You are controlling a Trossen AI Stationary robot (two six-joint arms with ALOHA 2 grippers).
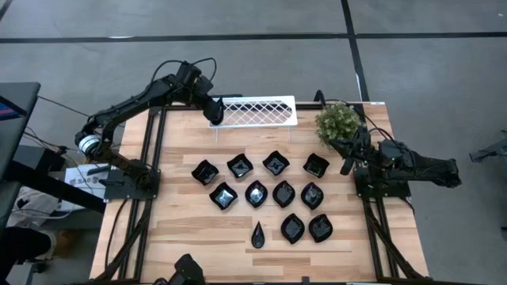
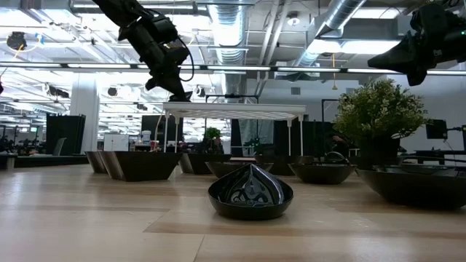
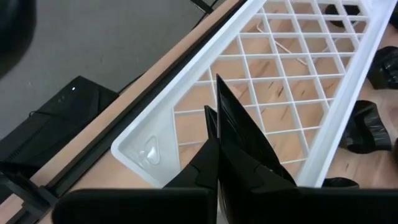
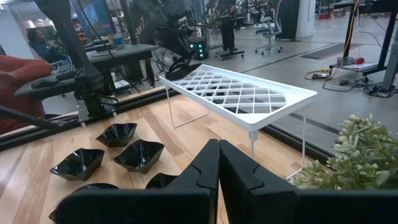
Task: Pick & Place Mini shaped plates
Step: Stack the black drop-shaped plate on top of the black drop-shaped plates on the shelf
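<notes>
The left gripper (image 1: 215,116) hung over the near-left corner of the white rack (image 1: 257,111), its fingers pressed together on a black plate; from its own wrist camera the plate's dark pointed tips showed just above the lattice. The right gripper (image 1: 346,165) waited raised beside the plant (image 1: 339,120) at the table's right side, clenched on nothing. The other plates (image 1: 256,193) lay on the wood in loose rows in front of the rack, all apart from one another, the narrow teardrop (image 1: 258,234) nearest the front edge; the rack itself carried none that I could see. To my eye the left arm was in the middle of a carry, so the next thing it needed was to set its plate on the rack and spread its fingers. The wavy one (image 1: 205,171) at the left end of the back row looked the handiest to take after that. These dishes were glossy and shallow, so I would have had it pinch across a raised rim rather than the flat, and lift straight up, lest it nudge the neighbours.
</notes>
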